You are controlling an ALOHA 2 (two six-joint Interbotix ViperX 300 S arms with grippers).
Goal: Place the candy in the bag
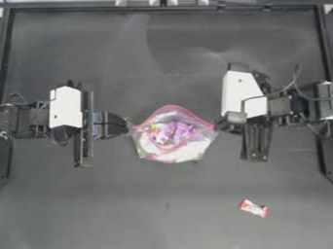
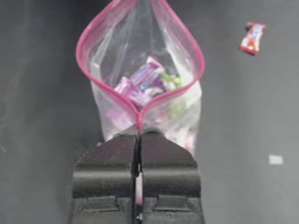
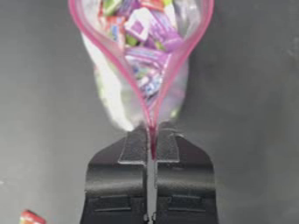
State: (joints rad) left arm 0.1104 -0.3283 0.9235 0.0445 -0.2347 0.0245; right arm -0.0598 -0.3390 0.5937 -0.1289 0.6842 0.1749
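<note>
The bag (image 1: 172,135) is a clear zip bag with a pink strip along its mouth and colourful sweets inside, held up in the middle of the table with its mouth spread wide. My left gripper (image 1: 130,127) is shut on the bag's left mouth corner (image 2: 139,124). My right gripper (image 1: 219,126) is shut on the opposite corner (image 3: 152,131). The candy (image 1: 253,208), whitish with red ends, lies alone on the table toward the front right, apart from the bag and both grippers; it also shows in the left wrist view (image 2: 252,38) and in the right wrist view (image 3: 30,217).
The dark table (image 1: 98,209) surrounds the bag. A small pale speck (image 2: 276,159) lies on the surface. The table's raised border (image 1: 162,7) runs along the far side.
</note>
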